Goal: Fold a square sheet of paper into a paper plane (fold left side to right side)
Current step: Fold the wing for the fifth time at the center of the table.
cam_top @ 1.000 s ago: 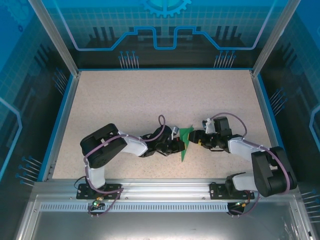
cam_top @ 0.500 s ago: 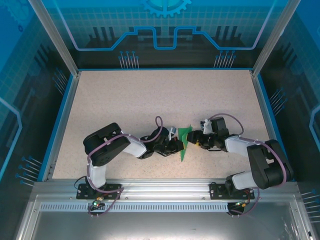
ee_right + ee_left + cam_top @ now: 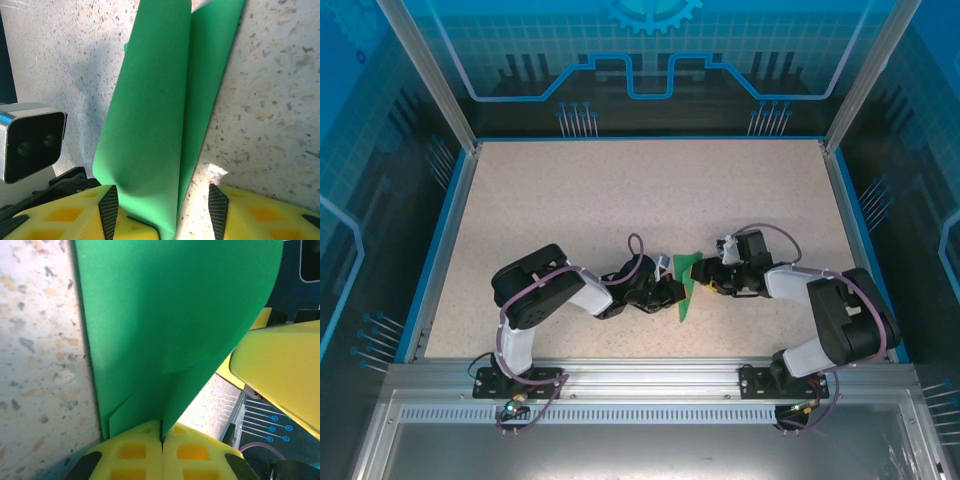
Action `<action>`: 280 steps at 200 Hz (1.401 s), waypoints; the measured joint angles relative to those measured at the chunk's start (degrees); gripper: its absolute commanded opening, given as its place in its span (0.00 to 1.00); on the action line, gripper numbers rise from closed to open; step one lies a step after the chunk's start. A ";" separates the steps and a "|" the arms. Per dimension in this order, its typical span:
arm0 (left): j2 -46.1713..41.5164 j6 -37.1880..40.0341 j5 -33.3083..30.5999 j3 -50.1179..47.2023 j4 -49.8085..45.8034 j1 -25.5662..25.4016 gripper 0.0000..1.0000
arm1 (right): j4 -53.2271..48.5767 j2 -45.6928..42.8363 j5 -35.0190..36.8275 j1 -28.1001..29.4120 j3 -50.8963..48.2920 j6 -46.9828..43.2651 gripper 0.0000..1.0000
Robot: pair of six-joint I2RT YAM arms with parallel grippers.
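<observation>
Green paper (image 3: 686,285), centre frame, pinched upright by clamped left gripper (image 3: 161,437), presumably for creasing; right gripper (image 3: 163,200) spread astride its edge.

Item count: one folded green paper sheet (image 3: 686,287), one speckled table (image 3: 620,200), two arms (left arm (image 3: 582,292), right arm (image 3: 788,283)) and two grippers (left gripper (image 3: 674,293), right gripper (image 3: 702,282)).

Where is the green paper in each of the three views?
Top external: paper low centre, between left gripper and right gripper.
Left wrist: paper upper centre, standing up from the shut yellow fingers at the bottom edge.
Right wrist: paper centre, from the top edge down between the open yellow fingers.
Shared landmark: the speckled table beside the paper.
</observation>
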 measured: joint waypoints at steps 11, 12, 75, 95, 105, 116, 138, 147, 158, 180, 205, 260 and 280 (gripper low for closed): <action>0.09 -0.17 0.13 0.00 0.02 0.11 0.04 | -0.42 0.39 -0.02 0.04 0.44 0.20 0.53; 0.09 -0.17 0.13 0.00 0.02 0.11 0.04 | -0.44 0.42 0.00 0.04 0.46 0.22 0.53; 0.20 -0.37 0.33 0.00 0.17 0.22 0.05 | -2.91 1.88 0.24 0.31 2.45 1.07 0.52; 0.20 -0.37 0.33 0.00 0.17 0.22 0.05 | -3.06 2.14 0.22 0.37 2.78 1.49 0.52; 0.20 -0.37 0.33 0.00 0.17 0.22 0.05 | -3.10 2.19 0.22 0.42 2.84 1.55 0.52; 0.20 -0.37 0.33 0.00 0.17 0.22 0.04 | -3.10 2.14 0.44 0.57 2.84 1.64 0.51; 0.20 -0.37 0.33 0.00 0.33 0.22 0.05 | -3.34 1.84 1.62 1.07 2.86 1.62 0.49; 0.20 -0.37 0.35 0.00 0.35 0.22 0.04 | -3.06 1.79 1.77 1.33 2.86 1.49 0.48; 0.20 -0.37 0.37 0.00 0.35 0.22 0.04 | -2.16 1.86 1.75 2.27 2.95 1.25 0.48; 0.20 -0.37 0.35 0.00 0.35 0.22 0.04 | -1.42 1.77 1.70 3.37 3.26 0.90 0.48; 0.20 -0.37 0.35 0.00 0.35 0.26 0.04 | -1.73 1.60 2.19 3.37 3.26 0.28 0.48; 0.17 -0.37 0.33 -0.09 0.35 0.31 0.05 | -2.54 1.53 3.02 3.37 3.87 -0.26 0.44; 0.17 -0.39 0.35 -0.28 0.48 0.39 0.05 | -3.13 1.64 3.26 3.37 3.87 -0.28 0.44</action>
